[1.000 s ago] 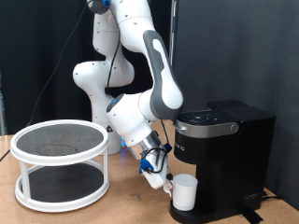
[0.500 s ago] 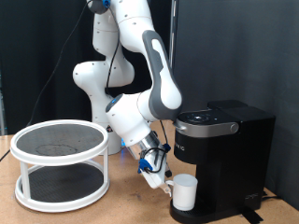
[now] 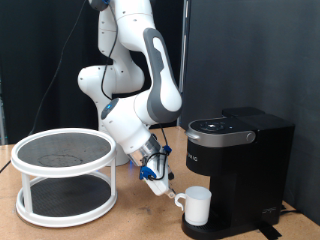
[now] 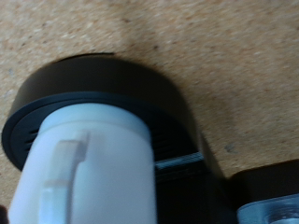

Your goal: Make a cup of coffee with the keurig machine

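The white cup (image 3: 196, 206) stands upright on the round drip base of the black keurig machine (image 3: 243, 165), under its spout, with its handle towards the exterior view's left. My gripper (image 3: 163, 184) hangs just left of the cup, a little apart from the handle, and holds nothing. In the wrist view the cup (image 4: 89, 177) and its handle fill the near field on the black drip base (image 4: 112, 79). One of my fingertips shows there at the bottom right corner. The machine's lid is down.
A white two-tier round rack (image 3: 66, 172) with dark mesh shelves stands on the wooden table (image 3: 130, 222) at the exterior view's left. A black curtain hangs behind the machine.
My gripper has drawn back from the cup's handle towards the exterior view's left and slightly up. The cup stays on the drip base.
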{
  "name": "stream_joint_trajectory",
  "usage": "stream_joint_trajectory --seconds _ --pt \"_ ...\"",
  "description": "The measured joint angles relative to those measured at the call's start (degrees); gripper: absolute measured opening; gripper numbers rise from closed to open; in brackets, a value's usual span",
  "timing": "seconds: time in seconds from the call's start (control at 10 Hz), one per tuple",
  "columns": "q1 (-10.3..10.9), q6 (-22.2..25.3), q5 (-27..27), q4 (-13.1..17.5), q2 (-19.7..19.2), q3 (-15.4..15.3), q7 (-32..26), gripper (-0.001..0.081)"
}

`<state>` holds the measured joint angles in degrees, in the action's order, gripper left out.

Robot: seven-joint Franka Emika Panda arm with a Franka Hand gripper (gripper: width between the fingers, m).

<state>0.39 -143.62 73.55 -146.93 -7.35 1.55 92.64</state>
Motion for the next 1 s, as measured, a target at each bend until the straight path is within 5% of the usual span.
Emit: stream_joint_trajectory --seconds 0.5,1.0 --pt "-0.1 -3.6 1.4 -3.7 3.0 -0.1 -0.7 0.0734" --pt "0.2 -4.0 1.5 -3.8 2.3 -1.2 0.9 0.0734"
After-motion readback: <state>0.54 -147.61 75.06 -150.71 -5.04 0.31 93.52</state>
